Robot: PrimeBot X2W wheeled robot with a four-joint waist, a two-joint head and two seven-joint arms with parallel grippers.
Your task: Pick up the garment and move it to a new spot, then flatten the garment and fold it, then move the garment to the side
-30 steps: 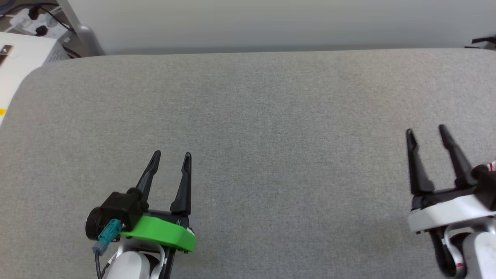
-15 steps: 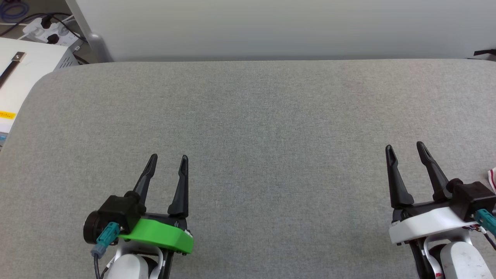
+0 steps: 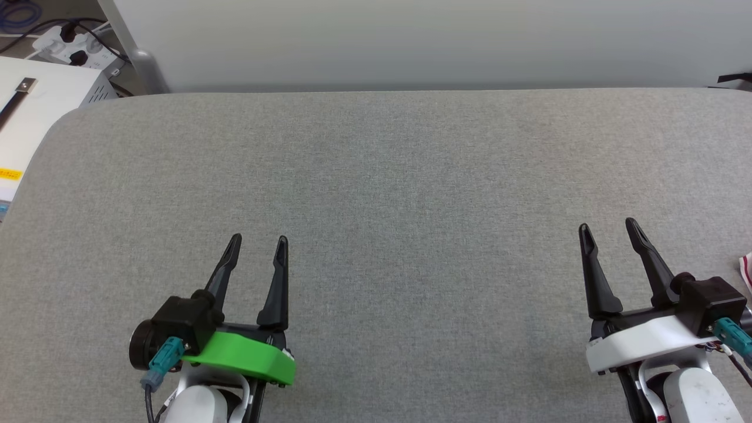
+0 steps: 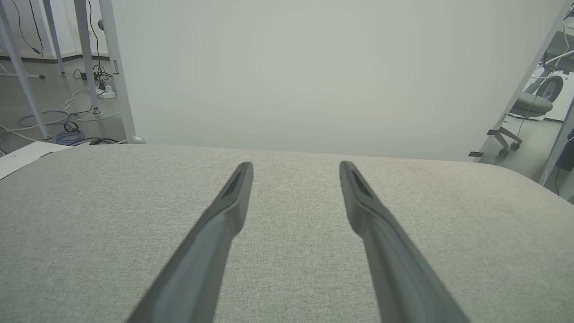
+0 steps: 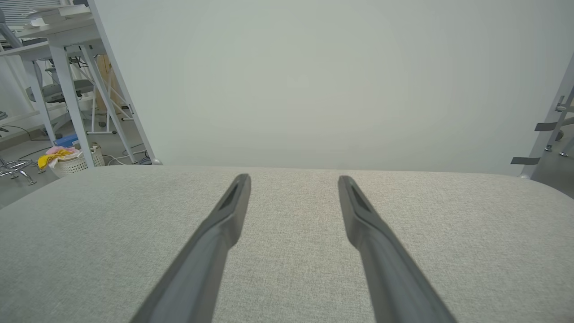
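Observation:
A small corner of the garment, red-and-white striped trim, peeks in at the right edge of the head view; the rest lies out of frame. It rests on the grey fabric-covered table. My right gripper hovers open just left of that corner, nothing between its fingers. My left gripper stands open over the table's lower left, also empty. In the left wrist view the left gripper points across bare grey cloth. The right wrist view shows the right gripper the same way.
A pale backdrop panel stands along the table's far edge. A white cabinet and a power strip sit beyond the left corner. A basket of cloths and table legs stand on the floor.
The head view has shifted a little. My right gripper has drawn inward and back from the right edge, still open. The left gripper has hardly moved.

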